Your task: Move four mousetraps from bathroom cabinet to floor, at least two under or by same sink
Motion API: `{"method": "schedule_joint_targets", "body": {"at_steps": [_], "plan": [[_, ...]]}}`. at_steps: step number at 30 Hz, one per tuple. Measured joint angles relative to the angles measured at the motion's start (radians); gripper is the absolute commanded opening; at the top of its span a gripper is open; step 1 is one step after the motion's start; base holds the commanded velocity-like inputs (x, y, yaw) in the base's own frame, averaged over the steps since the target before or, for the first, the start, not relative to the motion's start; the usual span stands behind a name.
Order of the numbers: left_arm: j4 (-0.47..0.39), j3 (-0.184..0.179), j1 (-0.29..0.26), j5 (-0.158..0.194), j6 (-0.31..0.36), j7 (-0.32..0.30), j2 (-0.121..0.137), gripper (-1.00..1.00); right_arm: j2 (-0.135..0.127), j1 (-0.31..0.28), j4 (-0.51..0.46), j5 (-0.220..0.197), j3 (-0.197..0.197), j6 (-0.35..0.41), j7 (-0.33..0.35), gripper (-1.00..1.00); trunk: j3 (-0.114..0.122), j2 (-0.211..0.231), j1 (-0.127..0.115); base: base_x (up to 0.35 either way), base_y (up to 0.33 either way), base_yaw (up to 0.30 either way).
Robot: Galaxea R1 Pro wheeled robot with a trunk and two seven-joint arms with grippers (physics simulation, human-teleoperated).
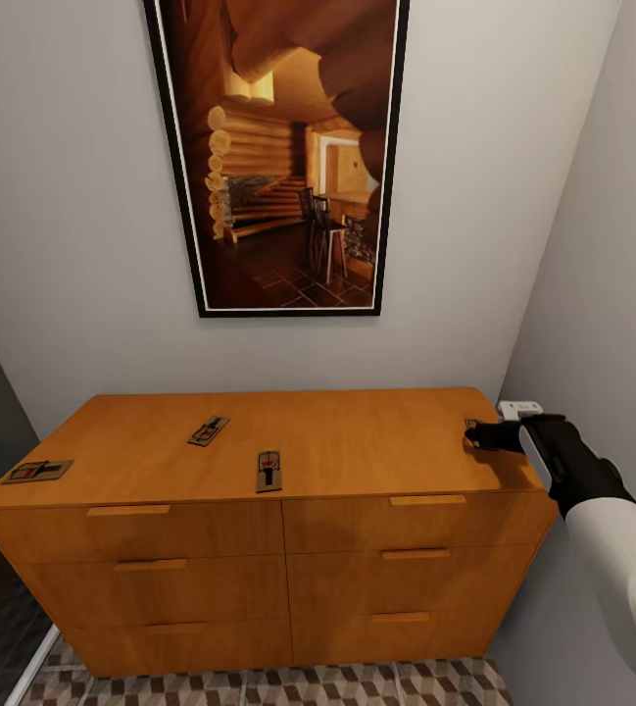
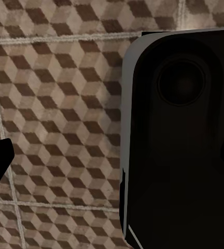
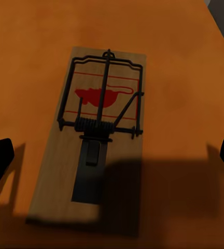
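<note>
Your right gripper (image 1: 474, 433) hovers with jaws spread over the mousetrap (image 3: 94, 142) at the cabinet's (image 1: 357, 461) right end. Lower and close on it; three others lie on top. Left jaws: can't tell.

The right arm (image 1: 611, 529) has a smooth, glossy white shell on its forearm, narrowing to a matte black wrist. The right claw (image 1: 484, 434) is black too. A rounded black housing (image 2: 182, 140) carries a shallow circular dimple.
</note>
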Motion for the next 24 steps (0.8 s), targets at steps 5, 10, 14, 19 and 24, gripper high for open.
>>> {"method": "schedule_joint_targets", "body": {"at_steps": [5, 10, 14, 19, 24], "plan": [[0.000, 0.000, 0.000, 0.000, 0.000, 0.000, 0.000, 1.00, 0.000, 0.000, 0.019, 0.000, 0.000, -0.022, 0.000, 1.00, 0.000, 0.000, 0.000, 0.000, 0.000, 0.000], [0.000, 0.000, 0.000, 0.000, 0.000, 0.000, 0.000, 1.00, 0.001, 0.000, 0.031, 0.000, 0.000, -0.033, 0.000, 1.00, 0.000, 0.000, 0.000, 0.000, 0.000, 0.000], [0.000, 0.000, 0.000, 0.000, 0.000, 0.000, 0.000, 1.00, 0.003, -0.001, 0.036, 0.000, 0.000, -0.037, -0.002, 1.00, 0.000, 0.000, 0.000, 0.000, 0.000, 0.000], [0.000, 0.000, 0.000, 0.000, 0.000, 0.000, 0.000, 1.00, 0.004, -0.001, 0.037, -0.001, 0.000, -0.039, -0.001, 1.00, 0.000, 0.000, 0.000, 0.000, 0.000, 0.000], [0.000, 0.000, 0.000, 0.000, 0.000, 0.000, 0.000, 1.00, 0.005, -0.001, 0.037, -0.002, 0.000, -0.039, -0.001, 1.00, 0.000, 0.000, 0.000, 0.000, 0.000, 0.000]]}}
